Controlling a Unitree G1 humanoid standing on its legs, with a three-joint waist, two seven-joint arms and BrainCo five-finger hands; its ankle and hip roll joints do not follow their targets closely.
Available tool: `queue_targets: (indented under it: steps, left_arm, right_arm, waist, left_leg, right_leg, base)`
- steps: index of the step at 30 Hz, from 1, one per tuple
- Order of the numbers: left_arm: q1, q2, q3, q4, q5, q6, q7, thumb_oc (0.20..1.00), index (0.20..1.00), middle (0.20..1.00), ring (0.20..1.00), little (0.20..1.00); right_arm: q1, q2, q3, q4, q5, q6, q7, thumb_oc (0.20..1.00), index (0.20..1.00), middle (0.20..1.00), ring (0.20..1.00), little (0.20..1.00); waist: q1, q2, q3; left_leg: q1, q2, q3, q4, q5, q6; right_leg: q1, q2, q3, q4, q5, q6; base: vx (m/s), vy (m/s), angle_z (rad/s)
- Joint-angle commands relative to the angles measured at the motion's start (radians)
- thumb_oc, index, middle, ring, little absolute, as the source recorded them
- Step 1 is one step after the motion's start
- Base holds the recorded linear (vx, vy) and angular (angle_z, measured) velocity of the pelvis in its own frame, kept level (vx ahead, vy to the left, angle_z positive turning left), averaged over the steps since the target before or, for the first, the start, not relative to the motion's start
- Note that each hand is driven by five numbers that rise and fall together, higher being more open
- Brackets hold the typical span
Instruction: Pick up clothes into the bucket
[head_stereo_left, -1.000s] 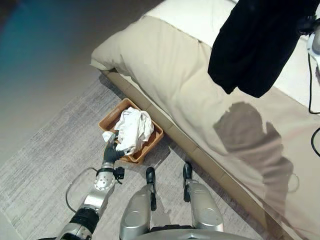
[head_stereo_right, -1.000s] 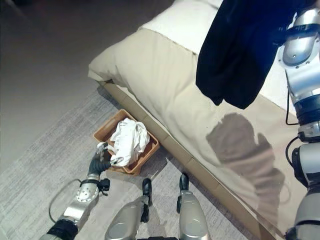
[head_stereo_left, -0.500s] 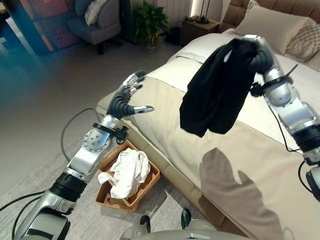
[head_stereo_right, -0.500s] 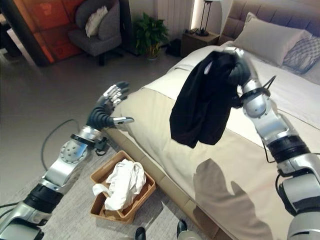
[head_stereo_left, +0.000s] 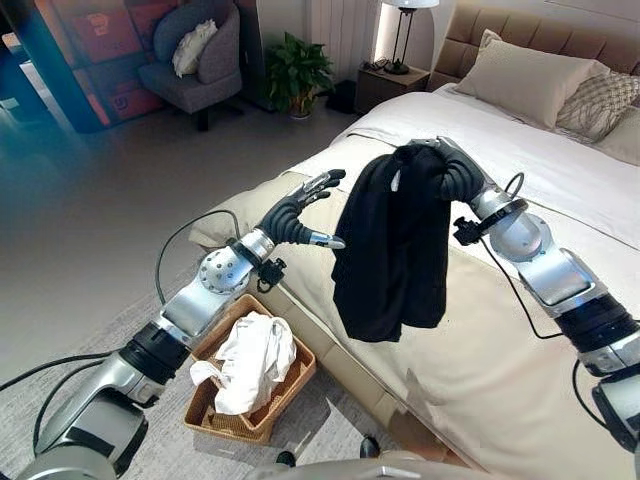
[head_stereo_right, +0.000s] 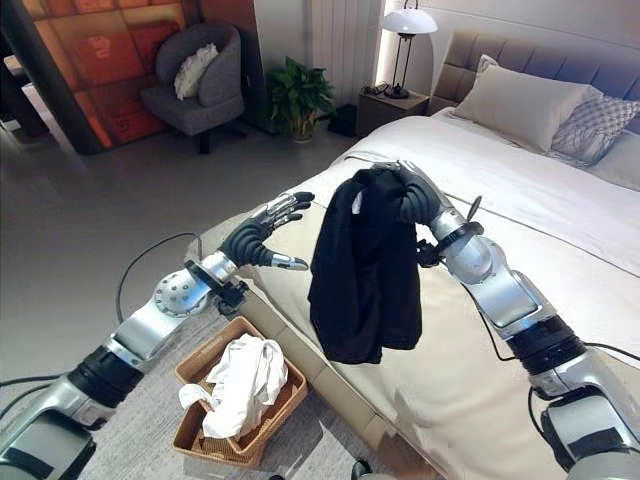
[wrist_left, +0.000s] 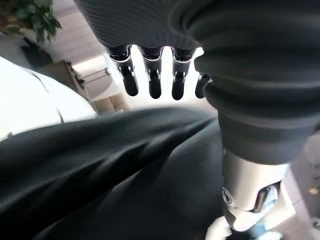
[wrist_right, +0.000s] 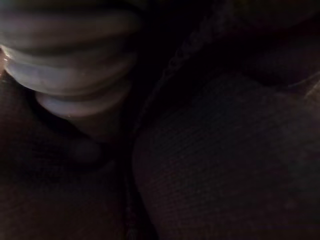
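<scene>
The bed, with its beige cover, is the landmark here. Above its near edge hangs a black garment, held up high by the right hand, whose fingers are curled tightly into the bunched top of the cloth. The garment is soft and limp, probably light, and it drapes in long folds; a grip at the gathered top seems good, because loose ends will swing. On the rug beside the bed, below the garment and a little to the robot's left, stands the wicker basket, which already holds a white garment. The left hand is beside the black garment with fingers spread out, holding nothing.
</scene>
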Motion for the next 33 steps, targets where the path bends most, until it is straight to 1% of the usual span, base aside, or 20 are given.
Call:
queue_targets:
  steps: [1, 4, 7, 11, 12, 14, 16, 19, 20, 21, 22, 23, 26, 28, 29, 30, 31, 33]
  left_arm:
    - [-0.091, -0.044, -0.024, 0.103, 0.087, -0.023, 0.026, 1.000, 1.000, 1.000, 1.000, 1.000]
    - [-0.077, -0.090, -0.005, 0.154, 0.141, -0.018, 0.046, 1.000, 1.000, 1.000, 1.000, 1.000]
    - [-0.070, -0.119, 0.002, 0.181, 0.186, -0.010, 0.052, 1.000, 1.000, 1.000, 1.000, 1.000]
    - [-0.059, -0.155, -0.001, 0.190, 0.168, -0.009, 0.039, 1.000, 1.000, 1.000, 1.000, 1.000]
    - [-0.062, -0.162, -0.008, 0.187, 0.144, -0.007, 0.029, 1.000, 1.000, 1.000, 1.000, 1.000]
    - [-0.072, -0.163, -0.031, 0.169, 0.050, -0.003, -0.013, 1.000, 1.000, 1.000, 1.000, 1.000]
    - [-0.090, -0.147, -0.077, 0.126, -0.098, 0.014, -0.083, 1.000, 1.000, 1.000, 1.000, 1.000]
    - [-0.127, -0.134, -0.141, 0.088, -0.230, 0.036, -0.122, 1.000, 1.000, 1.000, 1.000, 1.000]
    - [-0.144, -0.129, -0.164, 0.079, -0.254, 0.043, -0.134, 1.000, 1.000, 1.000, 1.000, 1.000]
    - [-0.144, -0.129, -0.164, 0.079, -0.254, 0.043, -0.134, 1.000, 1.000, 1.000, 1.000, 1.000]
    - [-0.175, -0.115, -0.200, 0.067, -0.296, 0.052, -0.148, 1.000, 1.000, 1.000, 1.000, 1.000]
    - [-0.187, -0.111, -0.215, 0.064, -0.306, 0.057, -0.154, 1.000, 1.000, 1.000, 1.000, 1.000]
    - [-0.222, -0.123, -0.247, 0.069, -0.326, 0.061, -0.160, 1.000, 1.000, 1.000, 1.000, 1.000]
    - [-0.239, -0.136, -0.273, 0.067, -0.380, 0.076, -0.188, 1.000, 1.000, 1.000, 1.000, 1.000]
    - [-0.239, -0.135, -0.273, 0.067, -0.380, 0.076, -0.188, 1.000, 1.000, 1.000, 1.000, 1.000]
    - [-0.255, -0.136, -0.300, 0.053, -0.459, 0.100, -0.224, 1.000, 1.000, 1.000, 1.000, 1.000]
    - [-0.255, -0.136, -0.300, 0.053, -0.460, 0.100, -0.224, 1.000, 1.000, 1.000, 1.000, 1.000]
    - [-0.256, -0.136, -0.320, 0.043, -0.517, 0.118, -0.249, 1.000, 1.000, 1.000, 1.000, 1.000]
  right_arm:
    - [-0.039, 0.028, -0.094, -0.081, 0.065, -0.067, -0.015, 0.200, 0.200, 0.200, 0.200, 0.200]
    - [-0.040, 0.072, -0.099, -0.146, 0.073, -0.082, -0.011, 0.200, 0.200, 0.200, 0.200, 0.200]
    - [-0.042, 0.101, -0.100, -0.199, 0.075, -0.092, -0.005, 0.200, 0.200, 0.200, 0.200, 0.200]
    - [-0.051, 0.128, -0.088, -0.241, 0.086, -0.100, 0.010, 0.200, 0.200, 0.200, 0.200, 0.200]
    - [-0.057, 0.130, -0.082, -0.242, 0.091, -0.100, 0.014, 0.200, 0.200, 0.200, 0.200, 0.200]
    - [-0.066, 0.132, -0.073, -0.251, 0.111, -0.100, 0.022, 0.200, 0.200, 0.200, 0.200, 0.200]
    - [-0.077, 0.129, -0.058, -0.263, 0.133, -0.102, 0.035, 0.200, 0.200, 0.200, 0.200, 0.200]
    - [-0.089, 0.132, -0.025, -0.275, 0.157, -0.103, 0.050, 0.200, 0.200, 0.200, 0.200, 0.200]
    - [-0.094, 0.130, -0.014, -0.280, 0.160, -0.102, 0.055, 0.200, 0.200, 0.200, 0.200, 0.200]
    - [-0.094, 0.130, -0.014, -0.280, 0.160, -0.102, 0.055, 0.200, 0.200, 0.200, 0.200, 0.200]
    - [-0.100, 0.130, 0.001, -0.291, 0.174, -0.104, 0.060, 0.200, 0.200, 0.200, 0.200, 0.200]
    - [-0.104, 0.130, 0.010, -0.293, 0.174, -0.104, 0.062, 0.200, 0.200, 0.200, 0.200, 0.200]
    - [-0.112, 0.142, 0.024, -0.301, 0.176, -0.105, 0.065, 0.200, 0.200, 0.200, 0.200, 0.200]
    - [-0.120, 0.149, 0.038, -0.307, 0.176, -0.106, 0.069, 0.200, 0.200, 0.200, 0.200, 0.200]
    - [-0.120, 0.149, 0.038, -0.307, 0.176, -0.106, 0.069, 0.200, 0.200, 0.200, 0.200, 0.200]
    - [-0.127, 0.152, 0.048, -0.308, 0.184, -0.109, 0.073, 0.200, 0.200, 0.200, 0.200, 0.200]
    - [-0.127, 0.152, 0.048, -0.307, 0.184, -0.109, 0.073, 0.200, 0.200, 0.200, 0.200, 0.200]
    - [-0.133, 0.152, 0.058, -0.306, 0.185, -0.110, 0.075, 0.200, 0.200, 0.200, 0.200, 0.200]
  waist:
    - [0.028, -0.036, -0.087]
    - [0.026, -0.035, -0.086]
    - [0.024, -0.034, -0.084]
    - [0.022, -0.033, -0.082]
    - [0.021, -0.033, -0.081]
    - [0.018, -0.032, -0.081]
    - [0.012, -0.030, -0.081]
    - [0.008, -0.028, -0.082]
    - [0.007, -0.029, -0.082]
    - [0.007, -0.029, -0.081]
    - [0.005, -0.030, -0.080]
    - [0.005, -0.030, -0.079]
    - [0.005, -0.030, -0.074]
    - [0.002, -0.031, -0.071]
    - [0.002, -0.031, -0.071]
    - [-0.001, -0.031, -0.071]
    - [-0.001, -0.031, -0.071]
    - [-0.003, -0.031, -0.070]
  left_leg:
    - [-0.035, -0.012, -0.053, 0.087, -0.092, 0.001]
    - [-0.033, -0.011, -0.052, 0.086, -0.092, 0.004]
    - [-0.029, -0.010, -0.051, 0.086, -0.092, 0.006]
    - [-0.026, -0.011, -0.049, 0.086, -0.094, 0.007]
    - [-0.025, -0.010, -0.049, 0.086, -0.093, 0.008]
    - [-0.026, -0.010, -0.050, 0.086, -0.093, 0.008]
    - [-0.028, -0.010, -0.051, 0.087, -0.091, 0.006]
    - [-0.029, -0.010, -0.054, 0.082, -0.088, 0.004]
    - [-0.029, -0.010, -0.054, 0.081, -0.087, 0.004]
    - [-0.029, -0.010, -0.055, 0.081, -0.087, 0.004]
    - [-0.031, -0.010, -0.055, 0.080, -0.085, 0.002]
    - [-0.032, -0.010, -0.055, 0.079, -0.084, 0.002]
    - [-0.036, -0.011, -0.058, 0.080, -0.082, 0.001]
    - [-0.039, -0.012, -0.061, 0.078, -0.080, 0.002]
    - [-0.039, -0.012, -0.061, 0.078, -0.080, 0.002]
    - [-0.040, -0.011, -0.061, 0.076, -0.078, 0.001]
    - [-0.040, -0.011, -0.061, 0.076, -0.078, 0.001]
    - [-0.039, -0.011, -0.061, 0.073, -0.077, 0.001]
  right_leg:
    - [-0.038, -0.065, -0.060, 0.097, -0.020, 0.068]
    - [-0.036, -0.063, -0.059, 0.096, -0.021, 0.067]
    - [-0.035, -0.062, -0.058, 0.096, -0.020, 0.065]
    - [-0.031, -0.062, -0.056, 0.096, -0.021, 0.065]
    - [-0.031, -0.062, -0.056, 0.095, -0.020, 0.065]
    - [-0.030, -0.061, -0.056, 0.095, -0.020, 0.065]
    - [-0.031, -0.063, -0.054, 0.095, -0.019, 0.065]
    - [-0.032, -0.063, -0.057, 0.093, -0.017, 0.065]
    - [-0.032, -0.062, -0.058, 0.093, -0.017, 0.065]
    - [-0.032, -0.062, -0.059, 0.093, -0.017, 0.065]
    - [-0.032, -0.062, -0.063, 0.092, -0.015, 0.065]
    - [-0.033, -0.063, -0.065, 0.092, -0.014, 0.066]
    - [-0.034, -0.064, -0.067, 0.092, -0.013, 0.067]
    - [-0.035, -0.065, -0.067, 0.092, -0.013, 0.066]
    - [-0.035, -0.065, -0.068, 0.091, -0.013, 0.066]
    - [-0.036, -0.065, -0.069, 0.089, -0.012, 0.067]
    - [-0.036, -0.065, -0.070, 0.089, -0.012, 0.067]
    - [-0.036, -0.064, -0.071, 0.088, -0.011, 0.067]
  base:
    - [0.00, 0.000, 0.00]
    - [0.00, 0.000, 0.00]
    - [0.00, 0.000, 0.00]
    - [0.00, 0.000, 0.00]
    - [0.00, 0.000, 0.00]
    - [0.00, 0.000, 0.00]
    - [0.00, 0.000, 0.00]
    - [0.00, 0.000, 0.00]
    - [0.00, 0.000, 0.00]
    - [0.00, 0.000, 0.00]
    - [0.00, 0.000, 0.00]
    - [0.00, 0.000, 0.00]
    - [0.00, 0.000, 0.00]
    - [0.00, 0.000, 0.00]
    - [0.00, 0.000, 0.00]
    - [0.00, 0.000, 0.00]
    - [0.00, 0.000, 0.00]
    - [0.02, 0.001, 0.01]
